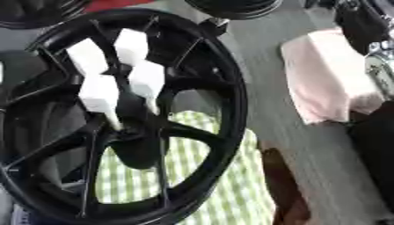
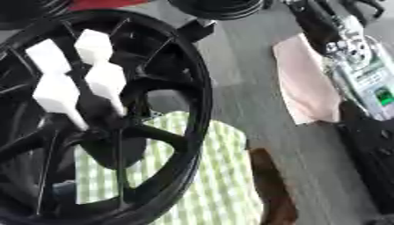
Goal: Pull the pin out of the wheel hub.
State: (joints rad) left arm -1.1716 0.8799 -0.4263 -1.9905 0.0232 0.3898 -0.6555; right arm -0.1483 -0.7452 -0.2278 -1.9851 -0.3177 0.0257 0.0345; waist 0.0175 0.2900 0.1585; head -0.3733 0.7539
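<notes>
We see four stiff white block-headed pins (image 1: 146, 79) in a heavy black spoked wheel hub (image 1: 223, 88), best gripped by their heads; our right arm (image 2: 354, 57) shows, fingers unreadable.

The wheel hub (image 1: 115, 118) is stood at the left of the bench (image 1: 261, 74), and four pins (image 1: 146, 81) are set in its centre. A cloth (image 1: 231, 184) is spread beneath and before it. A folded towel (image 1: 327, 77) is laid to the right, well apart.

Bare surface (image 1: 261, 79) strip between wheel hub (image 1: 231, 101) rim and pink cloth (image 1: 327, 74) is free; white pins (image 1: 146, 79) crowd hub centre.
</notes>
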